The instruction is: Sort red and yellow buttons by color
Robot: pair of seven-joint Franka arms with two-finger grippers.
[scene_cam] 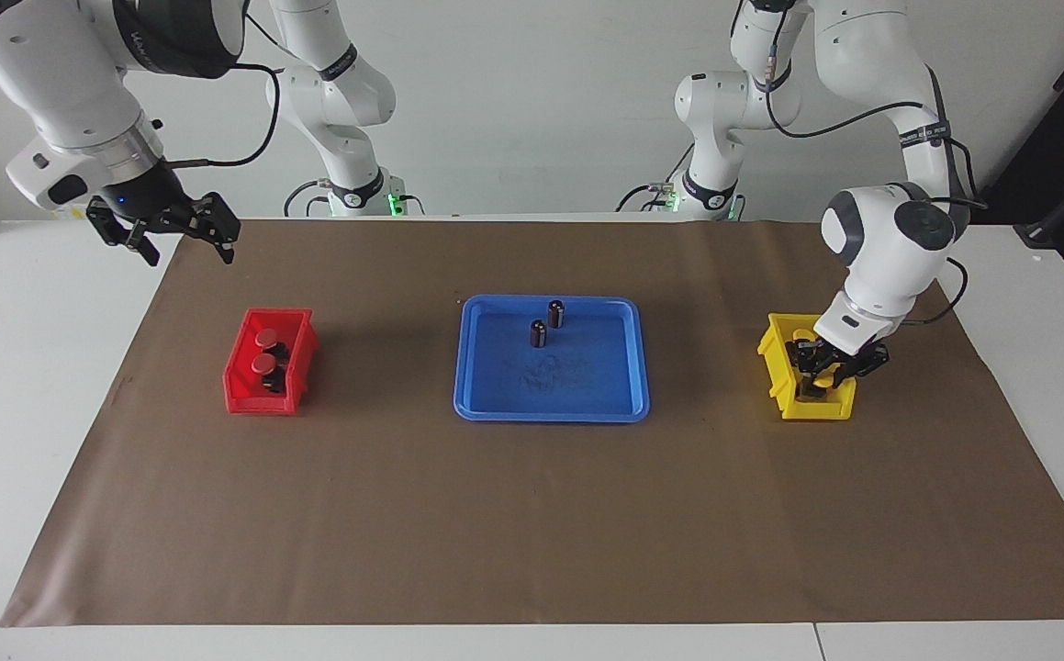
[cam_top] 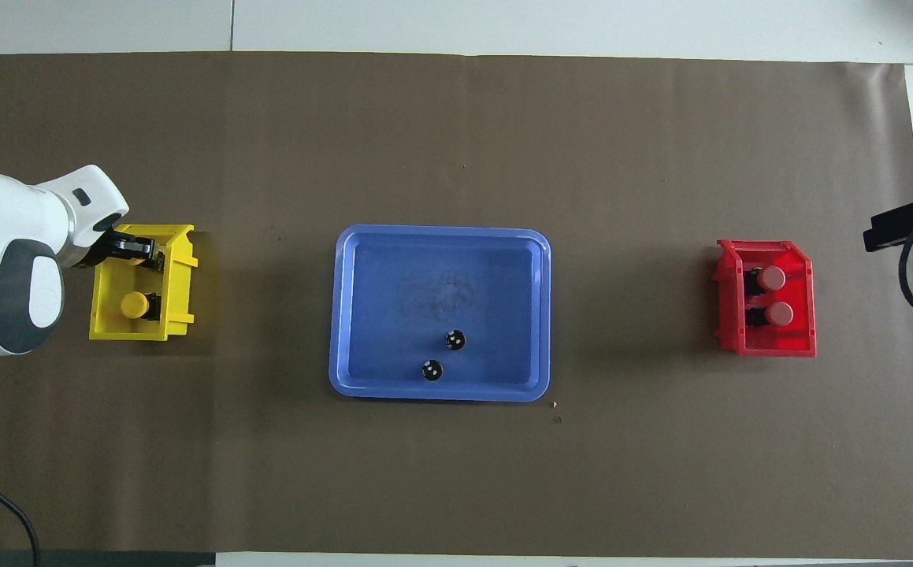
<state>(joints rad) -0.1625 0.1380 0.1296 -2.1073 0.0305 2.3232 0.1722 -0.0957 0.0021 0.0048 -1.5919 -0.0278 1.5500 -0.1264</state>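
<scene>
Two red buttons [scene_cam: 265,340] [scene_cam: 263,365] lie in the red bin [scene_cam: 238,390], also seen in the overhead view [cam_top: 771,277] [cam_top: 779,313]. One yellow button [cam_top: 135,305] lies in the yellow bin [cam_top: 180,276], in the part nearer to the robots [scene_cam: 802,332]. My left gripper [scene_cam: 827,372] reaches down into the same bin [scene_cam: 775,353] at a second yellow button [scene_cam: 823,375], which it hides from overhead. My right gripper [scene_cam: 184,248] is open and empty, raised over the paper's edge at the right arm's end, and waits.
A blue tray [scene_cam: 486,404] sits mid-table with two dark capless cylinders [scene_cam: 556,314] [scene_cam: 539,333] standing in its part nearer to the robots. Brown paper [scene_cam: 532,532] covers the table.
</scene>
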